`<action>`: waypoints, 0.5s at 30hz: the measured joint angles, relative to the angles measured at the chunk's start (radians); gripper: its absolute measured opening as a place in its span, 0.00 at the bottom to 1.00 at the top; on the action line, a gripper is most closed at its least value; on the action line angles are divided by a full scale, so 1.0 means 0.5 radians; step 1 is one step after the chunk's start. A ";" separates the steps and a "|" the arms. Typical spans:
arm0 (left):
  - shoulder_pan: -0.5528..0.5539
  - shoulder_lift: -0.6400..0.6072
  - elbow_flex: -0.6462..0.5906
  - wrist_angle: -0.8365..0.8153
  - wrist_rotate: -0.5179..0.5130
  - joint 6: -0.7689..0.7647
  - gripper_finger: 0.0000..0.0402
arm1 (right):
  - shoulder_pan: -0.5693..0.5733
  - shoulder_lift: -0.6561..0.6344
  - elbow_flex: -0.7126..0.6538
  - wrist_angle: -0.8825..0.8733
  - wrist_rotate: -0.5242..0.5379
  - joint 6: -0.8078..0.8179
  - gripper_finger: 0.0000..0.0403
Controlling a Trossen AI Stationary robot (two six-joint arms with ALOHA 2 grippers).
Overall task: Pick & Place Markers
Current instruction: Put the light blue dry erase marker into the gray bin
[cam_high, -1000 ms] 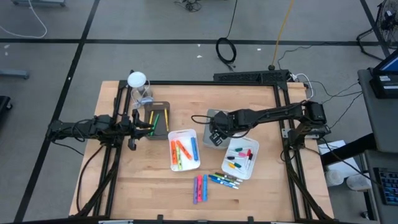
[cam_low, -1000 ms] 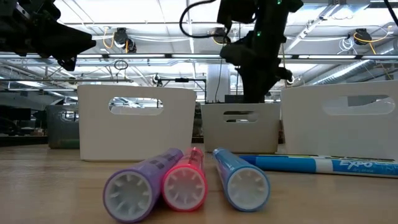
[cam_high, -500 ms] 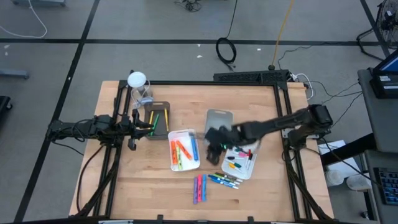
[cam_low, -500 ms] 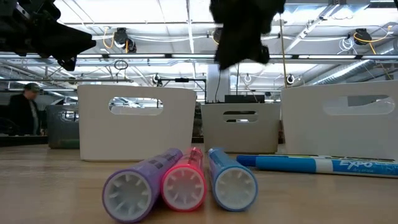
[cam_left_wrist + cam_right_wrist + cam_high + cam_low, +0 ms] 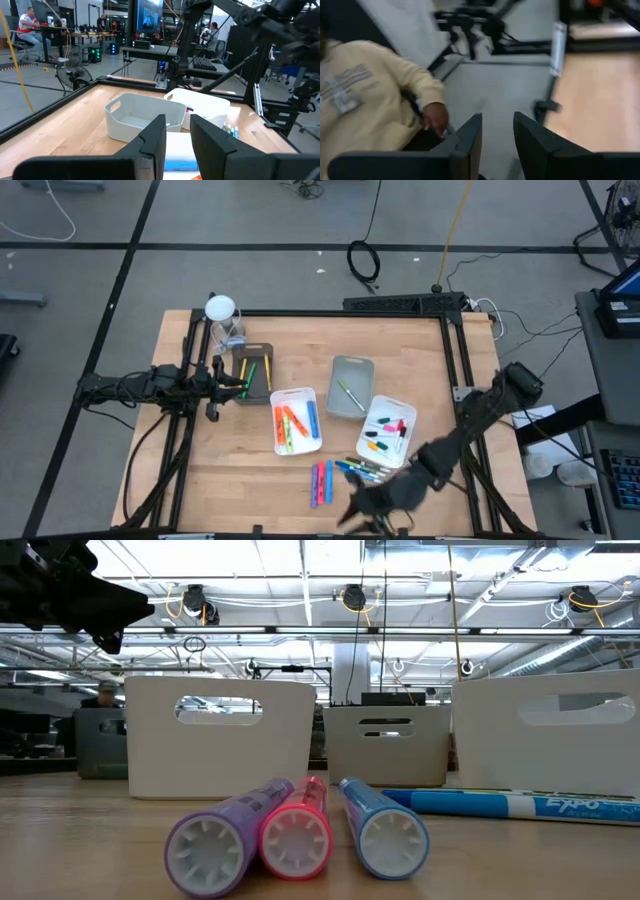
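Three loose markers, purple, pink and blue (image 5: 320,482), lie side by side on the table near its near edge, and they show end-on in the low view (image 5: 295,840). More blue and green markers (image 5: 362,470) lie beside them. My right gripper (image 5: 352,510) hangs blurred over the table's near edge, open and empty (image 5: 497,120). My left gripper (image 5: 215,385) waits at the left beside a dark tray (image 5: 252,373), open and empty (image 5: 178,120).
A white tray (image 5: 296,442) holds orange, yellow and blue markers. A grey tray (image 5: 350,370) holds one marker, and a second white tray (image 5: 388,448) holds several. The dark tray holds green and yellow ones. A person's hand (image 5: 435,117) shows beyond the near edge.
My right gripper has swung from over the grey tray toward the table's near edge, passing over the white trays and the loose markers, and it now hangs at that edge. The grey tray, with one marker in it, has come into view.
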 joint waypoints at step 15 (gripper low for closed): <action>0.000 0.001 0.000 -0.002 0.000 0.000 0.22 | 0.062 0.147 0.002 -1.253 0.825 0.612 0.42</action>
